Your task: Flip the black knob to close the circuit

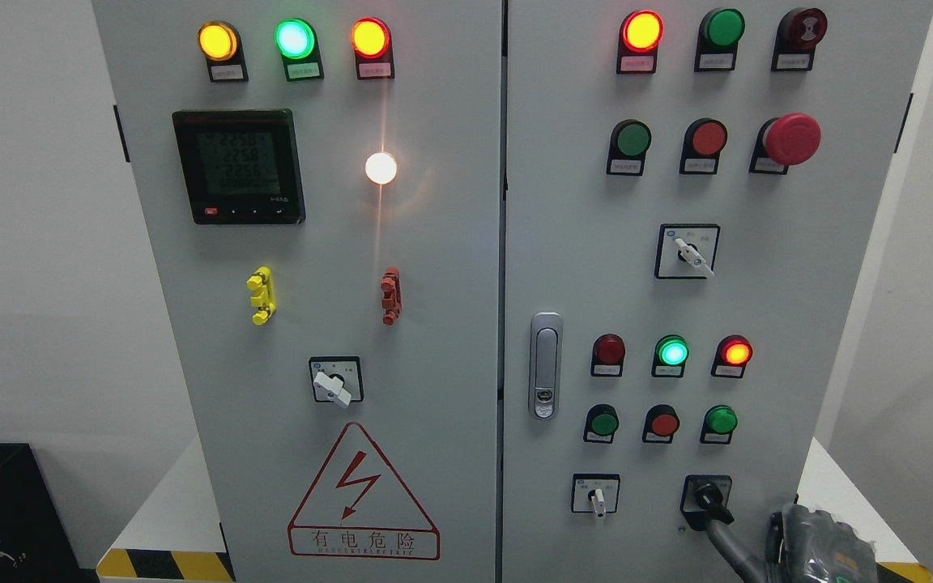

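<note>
An electrical or industrial test room: a tall grey two-door metal control cabinet [434,340] fills the view, set with round lit indicator lamps [294,39], a black digital power meter [238,166], and a red triangular shock-warning sign [363,494] (yellow-black hazard tape [163,564] on the plinth), against plain white walls [37,243].

The grey right hand [819,542] was cut off by the bottom edge, its fingers unreadable. Small label plates [637,64] under the round lamps were too small to read.

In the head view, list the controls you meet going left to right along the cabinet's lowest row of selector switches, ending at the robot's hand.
White-handled selector switch → black knob → right hand, low in the corner.
</note>
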You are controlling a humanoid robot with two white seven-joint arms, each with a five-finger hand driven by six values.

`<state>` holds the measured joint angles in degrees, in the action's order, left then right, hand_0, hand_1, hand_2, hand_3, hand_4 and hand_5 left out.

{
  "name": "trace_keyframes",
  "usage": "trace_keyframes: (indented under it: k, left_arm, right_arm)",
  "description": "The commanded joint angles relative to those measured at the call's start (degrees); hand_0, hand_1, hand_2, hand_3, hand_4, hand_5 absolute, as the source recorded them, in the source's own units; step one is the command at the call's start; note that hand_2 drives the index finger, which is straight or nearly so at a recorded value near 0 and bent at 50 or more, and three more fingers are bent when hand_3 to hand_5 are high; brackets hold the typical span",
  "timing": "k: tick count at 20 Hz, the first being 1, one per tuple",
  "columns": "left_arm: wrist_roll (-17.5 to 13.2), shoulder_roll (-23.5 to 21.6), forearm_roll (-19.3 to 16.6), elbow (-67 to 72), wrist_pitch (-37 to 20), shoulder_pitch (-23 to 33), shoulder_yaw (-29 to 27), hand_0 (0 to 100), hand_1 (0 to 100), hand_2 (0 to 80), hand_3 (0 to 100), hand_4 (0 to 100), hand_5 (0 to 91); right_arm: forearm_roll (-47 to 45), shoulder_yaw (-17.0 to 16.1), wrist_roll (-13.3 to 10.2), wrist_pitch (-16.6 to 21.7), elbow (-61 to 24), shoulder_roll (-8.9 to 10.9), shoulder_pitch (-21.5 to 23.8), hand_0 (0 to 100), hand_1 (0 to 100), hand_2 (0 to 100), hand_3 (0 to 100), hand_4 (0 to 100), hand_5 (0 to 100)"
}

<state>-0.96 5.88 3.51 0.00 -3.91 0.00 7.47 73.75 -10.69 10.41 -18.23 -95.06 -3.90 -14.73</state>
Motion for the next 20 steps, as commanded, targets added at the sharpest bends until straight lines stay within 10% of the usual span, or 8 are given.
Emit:
trace_keyframes:
  k: [1, 20]
  left_arm:
    - [0.0, 0.0, 0.0, -1.3, 0.0, 1.2, 0.0, 12, 56, 0.0, 0, 0, 0.0]
    - [0.0, 0.0, 0.0, -1.3, 0.0, 1.2, 0.0, 12, 56, 0.0, 0, 0, 0.0]
  right_arm:
    - [-0.2, 0.1, -0.1, 0.0, -0.2, 0.03, 0.1, 0, 1, 85, 99, 87, 93]
    - [0.0, 5.7, -0.8, 0.3, -2.1, -0.14, 2.1, 0, 2, 85, 99, 87, 93]
